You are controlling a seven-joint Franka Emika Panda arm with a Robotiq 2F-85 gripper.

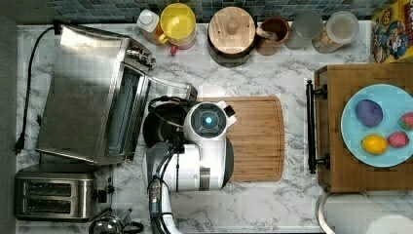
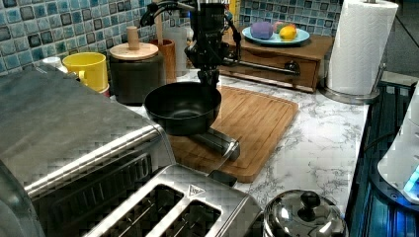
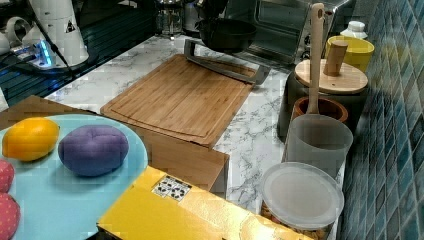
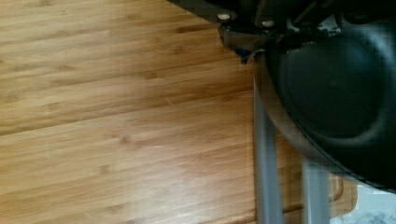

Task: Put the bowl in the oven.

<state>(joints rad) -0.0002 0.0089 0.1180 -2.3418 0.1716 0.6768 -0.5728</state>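
Note:
The black bowl [image 2: 183,106] hangs in the air, level, with my gripper [image 2: 209,81] shut on its rim at the side away from the oven. It hovers over the oven's lowered glass door, whose steel handle [image 2: 217,143] lies just under it at the edge of the cutting board. The steel oven [image 1: 83,92] stands at the top view's left with its door open. In the top view my arm [image 1: 207,122] covers part of the bowl [image 1: 163,126]. The wrist view has the bowl's dark inside [image 4: 336,93] above the door handle. The right view has the bowl [image 3: 227,32] in front of the oven [image 3: 280,25].
A wooden cutting board [image 1: 255,139] lies beside the oven door. A two-slot toaster [image 1: 53,195] and a pot lid [image 2: 304,215] sit near the oven. A black canister with a wooden lid [image 1: 231,29], a yellow cup [image 1: 178,22] and jars line the back wall. A fruit plate [image 1: 377,124] rests on a wooden box.

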